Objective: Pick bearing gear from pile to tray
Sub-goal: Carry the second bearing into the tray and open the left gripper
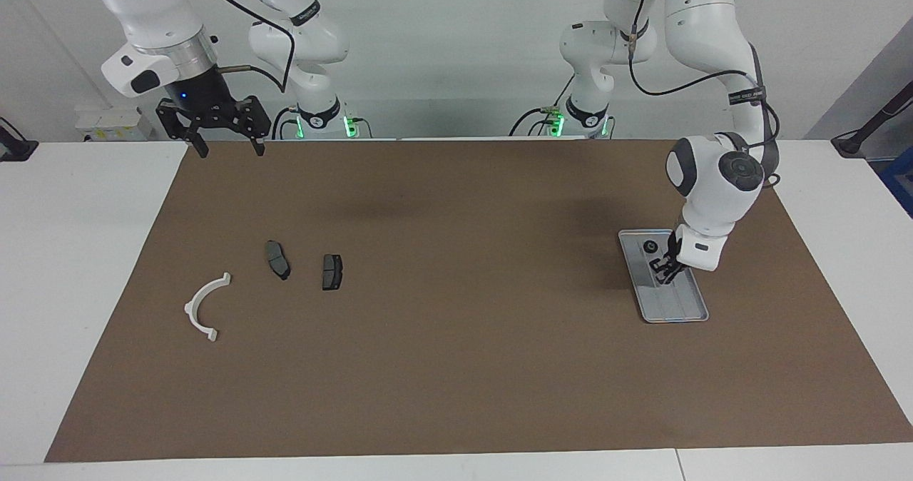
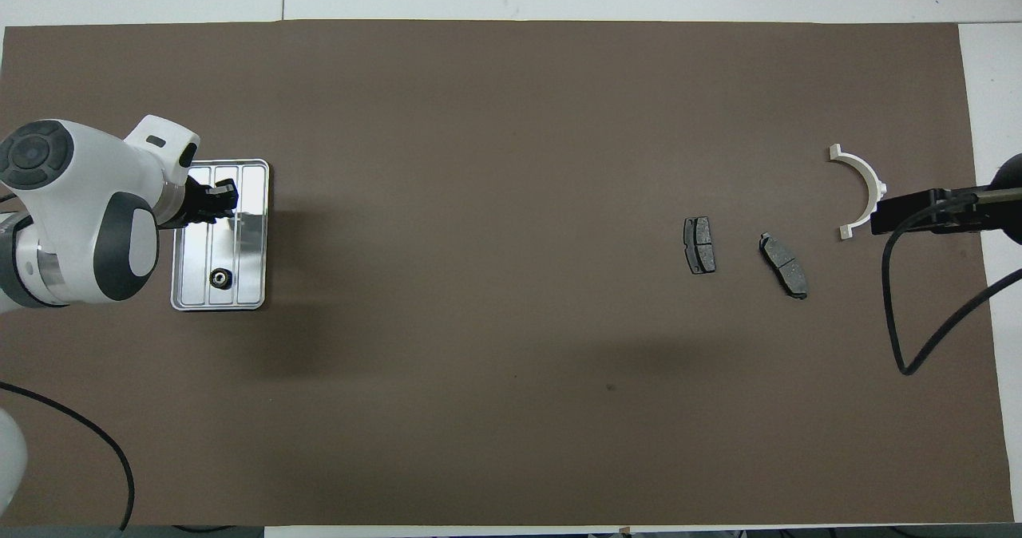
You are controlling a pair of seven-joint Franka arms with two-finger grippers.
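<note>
The left gripper (image 1: 667, 268) hung closed over the tray (image 1: 695, 311), whether on a second small part I could not tell, with one bearing gear (image 1: 650, 246) (small, hard, probably rollable; best pinched across its rim) just beside it in the tray, the right gripper (image 1: 227, 150) waiting open.

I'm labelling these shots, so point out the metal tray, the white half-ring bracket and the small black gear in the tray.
Tray (image 2: 254, 235), overhead view, bare floor strip.
White bracket (image 1: 198, 302), facing view, middle of the arc.
Black gear (image 2: 219, 278), overhead view, its centre.
</note>
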